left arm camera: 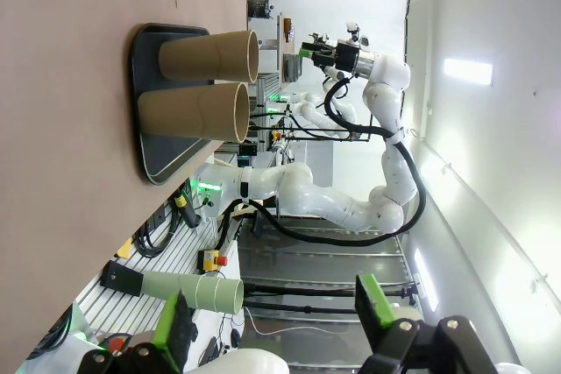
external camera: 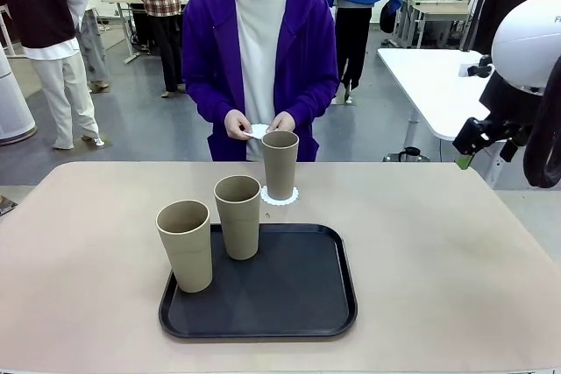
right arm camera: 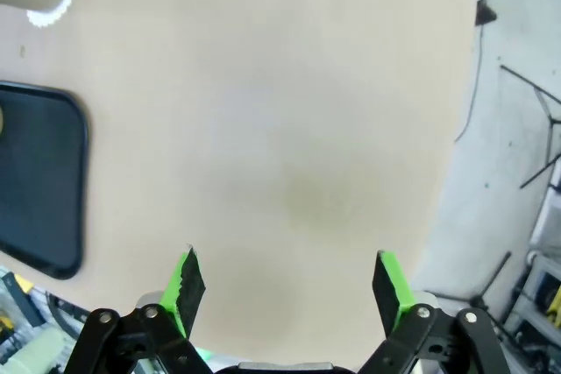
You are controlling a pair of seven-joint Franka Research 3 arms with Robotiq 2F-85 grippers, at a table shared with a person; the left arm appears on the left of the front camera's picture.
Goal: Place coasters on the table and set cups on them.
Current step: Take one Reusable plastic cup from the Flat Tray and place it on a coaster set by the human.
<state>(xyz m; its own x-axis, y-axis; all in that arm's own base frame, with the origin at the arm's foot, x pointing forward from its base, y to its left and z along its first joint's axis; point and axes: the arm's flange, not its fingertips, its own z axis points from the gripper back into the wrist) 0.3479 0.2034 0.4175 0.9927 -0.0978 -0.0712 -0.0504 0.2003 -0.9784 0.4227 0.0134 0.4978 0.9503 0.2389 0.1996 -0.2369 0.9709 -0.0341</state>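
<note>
Counting one cup [external camera: 280,164] on its coaster [external camera: 279,196], you have two cups [external camera: 237,216] left on the tray [external camera: 337,304]; your left gripper [left arm camera: 276,313] and right gripper [right arm camera: 287,279] hang spread, empty.

The front view sits on the robot's side, a little above the table [external camera: 438,260], and faces across it to the person [external camera: 260,59] at the far edge. The left wrist view, rolled on its side, looks low along the table past the left gripper [left arm camera: 272,291] to the tray [left arm camera: 145,159] and the right arm [left arm camera: 379,72] beyond. The right wrist view looks down from high past the right gripper [right arm camera: 286,253] onto the table's right part; all three share table, tray and the cup [external camera: 280,164] on its coaster [external camera: 279,196].
</note>
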